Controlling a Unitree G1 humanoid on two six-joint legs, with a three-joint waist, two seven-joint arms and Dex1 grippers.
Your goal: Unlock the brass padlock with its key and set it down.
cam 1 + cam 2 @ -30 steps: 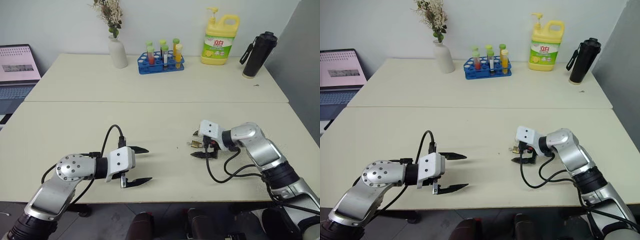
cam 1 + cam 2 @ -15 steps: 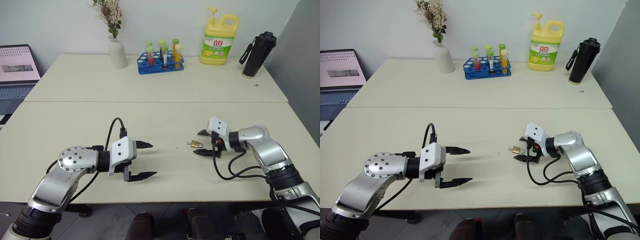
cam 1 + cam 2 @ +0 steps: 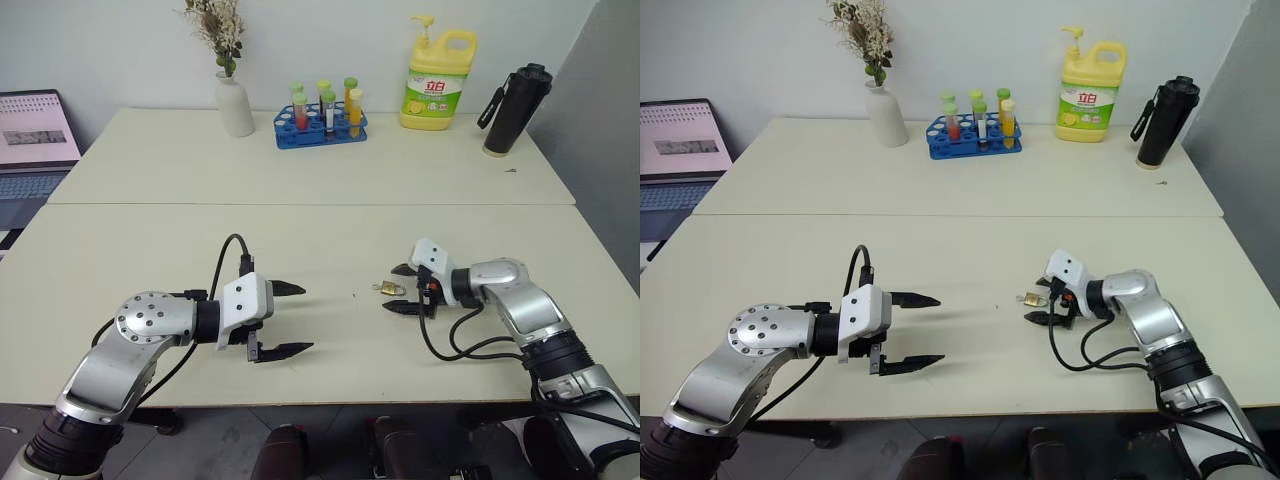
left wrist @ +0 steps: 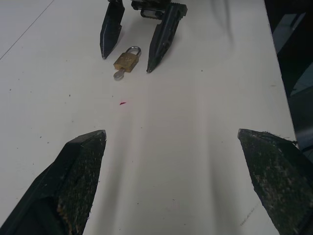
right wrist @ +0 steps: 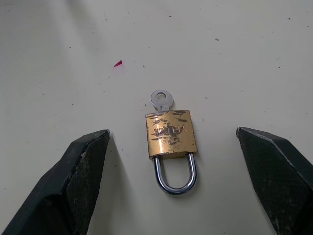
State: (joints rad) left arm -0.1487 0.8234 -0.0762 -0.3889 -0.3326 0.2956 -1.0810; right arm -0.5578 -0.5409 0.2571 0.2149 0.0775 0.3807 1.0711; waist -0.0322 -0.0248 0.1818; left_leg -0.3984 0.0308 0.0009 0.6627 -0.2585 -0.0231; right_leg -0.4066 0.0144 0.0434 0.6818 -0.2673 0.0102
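The brass padlock (image 5: 171, 133), lying flat on the worktop (image 3: 320, 240) between the wide-spread fingers of the right tool (image 3: 403, 288) with the key (image 5: 161, 100) inserted, is judged light, rigid and slippery, best pinched across its flat body, while the left tool (image 3: 289, 320) is held wide and empty.

The padlock (image 5: 171, 133) is scuffed golden brass with a glossy silver metal shackle, the key (image 5: 161, 100) shiny metal, the counter (image 5: 58, 44) smooth and matt.
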